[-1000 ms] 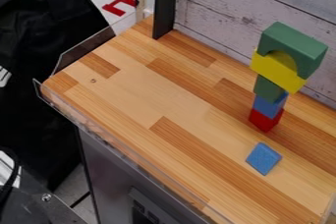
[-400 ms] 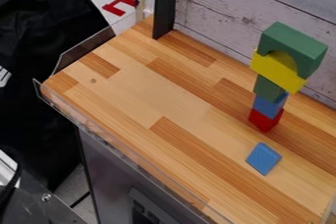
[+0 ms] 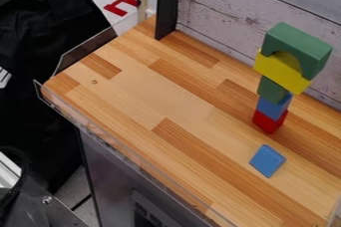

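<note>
Tower [image 3: 271,89] could topple if bumped, since its wide arch [image 3: 299,42] and yellow block [image 3: 279,71] ride on a narrow column [image 3: 270,108]. It stands upright on the table [image 3: 133,91], long axis vertical, arch opening downward; a loose block [image 3: 267,161] lies near. I cannot tell the gripper's opening or hold.

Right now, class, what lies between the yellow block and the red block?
A green block sitting on a blue block, shown in the camera view.

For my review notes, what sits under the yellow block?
Under the yellow block, going down: dark green block, blue block, red block. The dark green block's top face is covered.
</note>
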Tool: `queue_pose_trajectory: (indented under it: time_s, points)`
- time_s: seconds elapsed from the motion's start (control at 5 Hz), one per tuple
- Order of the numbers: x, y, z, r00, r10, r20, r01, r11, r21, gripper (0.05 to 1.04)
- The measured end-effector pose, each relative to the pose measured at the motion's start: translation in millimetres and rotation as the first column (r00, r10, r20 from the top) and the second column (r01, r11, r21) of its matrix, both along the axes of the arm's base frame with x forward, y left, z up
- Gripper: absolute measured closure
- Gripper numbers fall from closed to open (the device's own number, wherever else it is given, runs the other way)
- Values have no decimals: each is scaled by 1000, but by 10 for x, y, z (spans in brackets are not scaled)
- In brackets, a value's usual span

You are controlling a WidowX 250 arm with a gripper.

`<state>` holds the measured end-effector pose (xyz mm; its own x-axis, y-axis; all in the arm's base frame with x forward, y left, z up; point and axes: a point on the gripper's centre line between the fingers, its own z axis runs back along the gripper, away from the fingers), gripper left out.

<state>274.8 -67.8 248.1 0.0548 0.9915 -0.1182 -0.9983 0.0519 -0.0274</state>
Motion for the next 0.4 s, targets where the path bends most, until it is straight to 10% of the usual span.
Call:
queue_pose_trajectory:
  time_s: [0.4]
  points:
    - [-287, -239, -24, 998, -50, -40, 49, 999, -21, 85]
